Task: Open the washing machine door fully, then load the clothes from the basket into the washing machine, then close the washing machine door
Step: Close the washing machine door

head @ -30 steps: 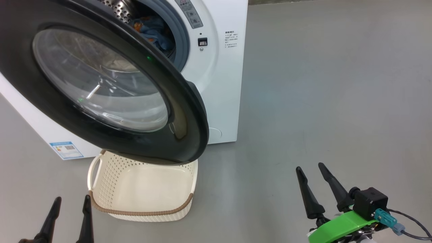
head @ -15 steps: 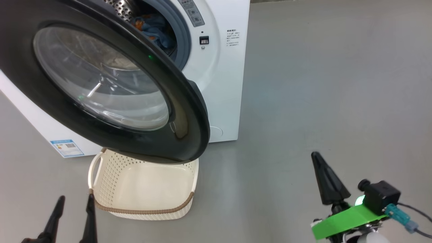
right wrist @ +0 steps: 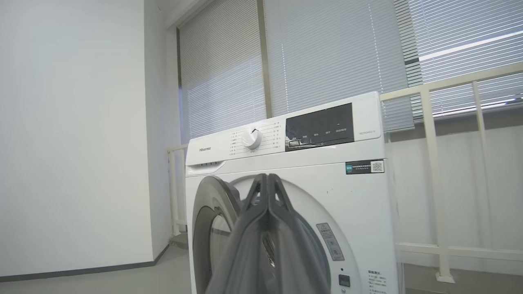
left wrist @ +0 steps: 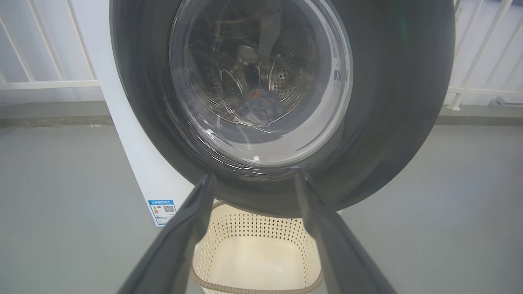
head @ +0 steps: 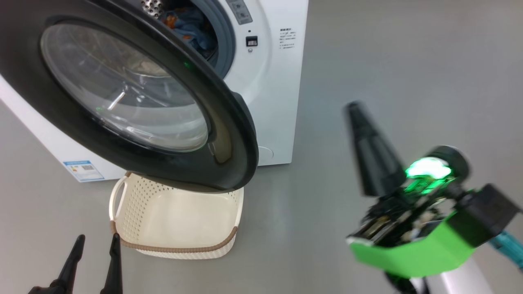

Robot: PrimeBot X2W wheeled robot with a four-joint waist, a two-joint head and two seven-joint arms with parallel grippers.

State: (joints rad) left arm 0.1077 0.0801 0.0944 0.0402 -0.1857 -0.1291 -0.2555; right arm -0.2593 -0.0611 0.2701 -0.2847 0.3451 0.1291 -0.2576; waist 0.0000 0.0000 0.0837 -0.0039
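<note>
Right fingers (head: 372,155) now higher, pressed together, empty; left fingers (head: 114,265) spread, empty; one basket (head: 175,249).

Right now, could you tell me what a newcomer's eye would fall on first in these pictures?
The washing machine door, glossy black with a glass window, stands open across the upper left of the head view. At right, the right gripper points up with fingers shut, a green light glowing beside it. Under the door sits the basket, nothing in it, while the clothes lie in the drum.

Right gripper (head: 354,111) now closed and far higher up than a second ago.
</note>
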